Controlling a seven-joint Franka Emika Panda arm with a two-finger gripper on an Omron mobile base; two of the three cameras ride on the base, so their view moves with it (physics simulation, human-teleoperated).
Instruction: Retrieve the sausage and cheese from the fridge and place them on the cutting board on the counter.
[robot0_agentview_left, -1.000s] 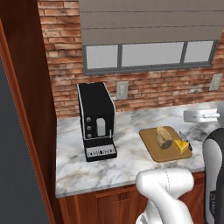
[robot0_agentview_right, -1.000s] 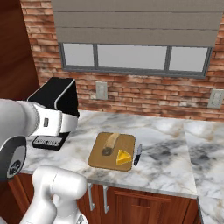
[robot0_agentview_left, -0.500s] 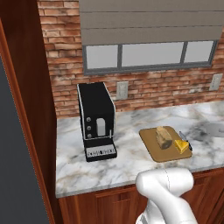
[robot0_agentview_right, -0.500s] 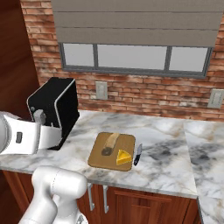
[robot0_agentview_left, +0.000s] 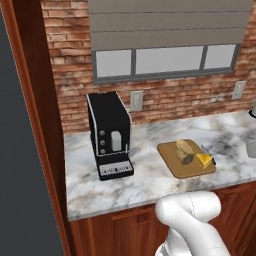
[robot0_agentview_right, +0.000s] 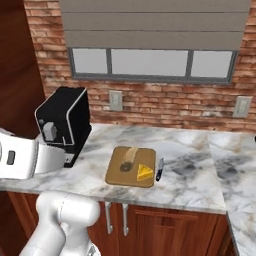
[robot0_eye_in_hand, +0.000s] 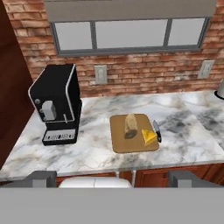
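Nowhere any legible writing.

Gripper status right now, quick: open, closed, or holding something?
Gripper: open, jaws spread wide, holding nothing.

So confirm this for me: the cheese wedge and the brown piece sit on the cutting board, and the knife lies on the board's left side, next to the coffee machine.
Not quite. The knife lies on the counter at the right edge of the cutting board, away from the coffee machine; the hand view shows it. The cheese wedge and the brown piece do sit on the board.
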